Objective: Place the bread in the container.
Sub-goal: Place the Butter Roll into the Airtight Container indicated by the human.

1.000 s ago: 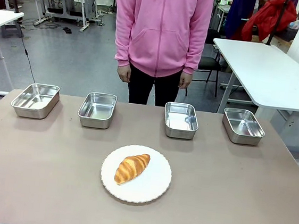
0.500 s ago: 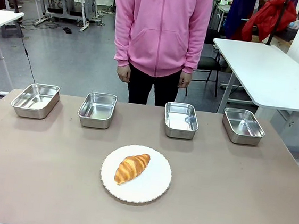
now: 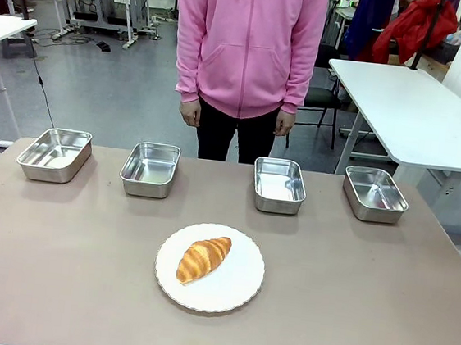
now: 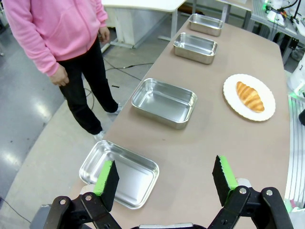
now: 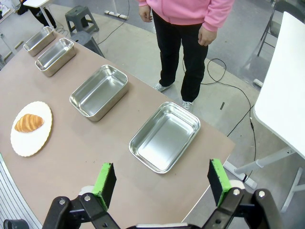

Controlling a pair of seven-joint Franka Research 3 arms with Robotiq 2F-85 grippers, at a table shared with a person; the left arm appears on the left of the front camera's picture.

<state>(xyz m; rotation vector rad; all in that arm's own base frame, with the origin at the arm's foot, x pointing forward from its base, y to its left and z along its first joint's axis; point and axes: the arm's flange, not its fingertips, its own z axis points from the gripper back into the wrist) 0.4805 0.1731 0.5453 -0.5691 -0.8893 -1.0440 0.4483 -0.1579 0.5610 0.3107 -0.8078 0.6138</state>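
While the right end effector point(image 5: 160, 177) hovers, the bread point(image 5: 29, 122) lies well apart.

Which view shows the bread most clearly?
The front view: the bread lies near the middle on the white plate, large enough to show its ridged crust. Both wrist views catch it from farther off, small, on the same plate.

Brown table point(image 3: 363, 318), white scallop-edged plate point(image 3: 236, 287) just six o'clock of centre; four steel pans point(image 3: 54, 154) point(image 3: 149, 168) point(image 3: 279, 185) point(image 3: 375, 193) in a spaced row along the twelve o'clock edge
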